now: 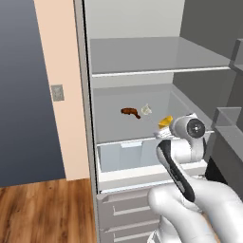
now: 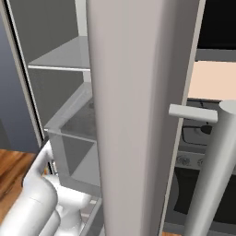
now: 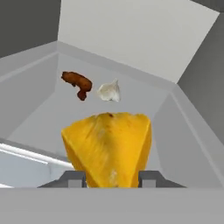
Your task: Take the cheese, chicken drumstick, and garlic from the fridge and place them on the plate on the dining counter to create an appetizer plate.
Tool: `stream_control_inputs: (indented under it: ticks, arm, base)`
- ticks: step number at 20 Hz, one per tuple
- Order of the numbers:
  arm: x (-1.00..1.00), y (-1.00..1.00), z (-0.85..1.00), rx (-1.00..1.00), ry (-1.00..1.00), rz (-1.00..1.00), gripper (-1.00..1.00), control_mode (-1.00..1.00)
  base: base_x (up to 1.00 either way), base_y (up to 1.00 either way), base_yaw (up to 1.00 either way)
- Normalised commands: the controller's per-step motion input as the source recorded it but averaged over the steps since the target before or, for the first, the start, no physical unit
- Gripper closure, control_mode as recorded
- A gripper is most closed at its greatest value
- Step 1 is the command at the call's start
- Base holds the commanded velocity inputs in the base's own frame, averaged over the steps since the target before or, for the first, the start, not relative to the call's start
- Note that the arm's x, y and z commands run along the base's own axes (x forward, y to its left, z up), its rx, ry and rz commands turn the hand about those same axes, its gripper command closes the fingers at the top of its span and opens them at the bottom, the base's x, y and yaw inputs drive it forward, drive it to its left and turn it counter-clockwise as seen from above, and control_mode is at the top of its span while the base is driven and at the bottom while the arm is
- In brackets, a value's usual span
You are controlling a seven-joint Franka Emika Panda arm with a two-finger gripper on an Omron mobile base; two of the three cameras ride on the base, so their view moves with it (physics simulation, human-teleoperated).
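Observation:
My gripper (image 3: pixel 113 179) is shut on the cheese (image 3: pixel 109 146), a yellow-orange wedge that stands between the two dark fingertips (image 3: pixel 72 178). In the left base view the cheese (image 1: pixel 165 121) sits at the hand's tip, just above the front of the fridge's middle shelf (image 1: pixel 114 128). Further back on that shelf lie the dark reddish-brown chicken drumstick (image 1: pixel 130 112) (image 3: pixel 77 84) and, just right of it, the whitish garlic (image 1: pixel 146 110) (image 3: pixel 109 91). The plate and the dining counter are out of view.
The fridge (image 1: pixel 137 57) has an upper shelf, a clear drawer (image 1: pixel 126 156) below the middle shelf and grey handled drawers (image 1: pixel 123 209) lower down. Its open door (image 2: pixel 138 115) stands close on the right, with a black oven (image 2: pixel 198 138) beyond. Wood floor (image 1: pixel 42 209) lies to the left.

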Motion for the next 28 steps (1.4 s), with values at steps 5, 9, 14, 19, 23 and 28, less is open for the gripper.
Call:
stream_control_inputs:
  ticks: [5,9,14,19,23,28]
  arm:
    - [-0.45,0.15,0.12,-0.05,-0.03,0.02,1.00,1.00]
    - [0.00,0.00,0.00,0.00,0.00,0.00,1.00,1.00]
    - [0.00,0.00,0.00,0.00,0.00,0.00,1.00,1.00]
    - [0.00,0.00,0.00,0.00,0.00,0.00,1.00,1.00]
    - [0.00,0.00,0.00,0.00,0.00,0.00,1.00,1.00]
    - [0.00,0.00,0.00,0.00,0.00,0.00,1.00,1.00]
  base:
    - [-0.34,0.09,0.01]
    - [-0.94,0.33,0.03]
    - [-0.88,0.80,0.00]
    - [-0.89,1.00,0.00]
    - [-0.99,1.00,0.00]
    - [-1.00,0.84,0.00]
